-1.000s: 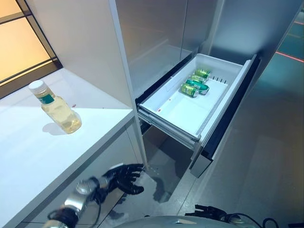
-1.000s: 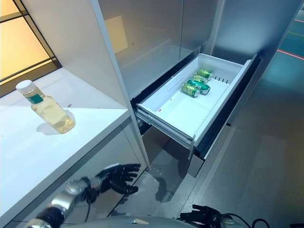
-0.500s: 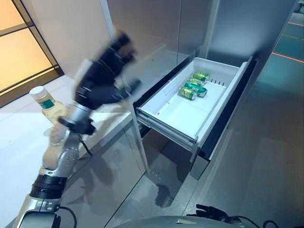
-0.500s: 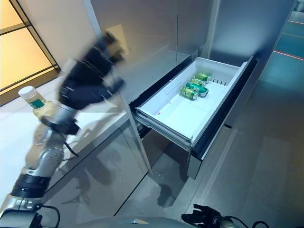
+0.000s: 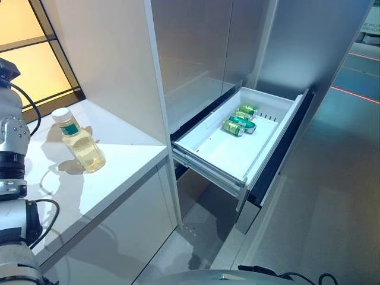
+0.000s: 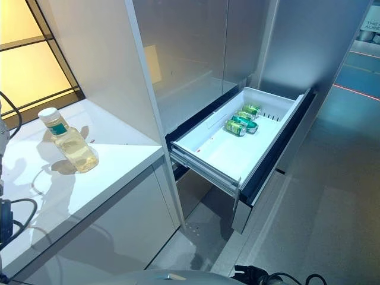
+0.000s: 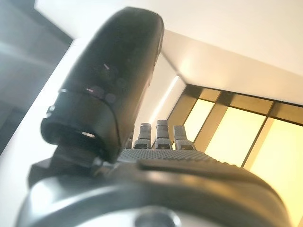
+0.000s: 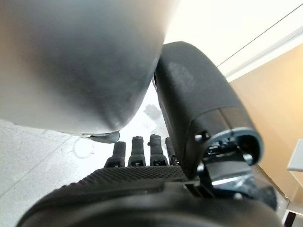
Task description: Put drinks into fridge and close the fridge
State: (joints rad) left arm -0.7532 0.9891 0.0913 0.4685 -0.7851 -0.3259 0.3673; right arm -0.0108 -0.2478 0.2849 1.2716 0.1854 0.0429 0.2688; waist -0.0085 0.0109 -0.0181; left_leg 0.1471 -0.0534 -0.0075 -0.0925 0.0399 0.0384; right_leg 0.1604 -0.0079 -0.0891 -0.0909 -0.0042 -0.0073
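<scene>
A bottle [image 5: 81,147] of pale yellow drink with a white cap stands upright on the white counter [image 5: 113,181]. The fridge's white drawer [image 5: 225,149] is pulled out, with green cans [image 5: 240,119] lying at its far end. My left arm [image 5: 12,136] rises at the left edge, just left of the bottle and apart from it. My left hand [image 7: 156,163] is open and empty, its fingers straight, pointing towards a lit window. My right hand [image 8: 142,177] is open and empty, hanging low over the grey floor.
A tall white panel [image 5: 101,59] stands between the counter and the fridge's grey doors [image 5: 202,47]. The drawer's dark front [image 5: 279,154] juts into the floor space at the right. A yellow-lit window [image 5: 41,65] lies behind the counter.
My left arm has swung up from low in front of the counter to the left edge beside the bottle. The camera has shifted a little.
</scene>
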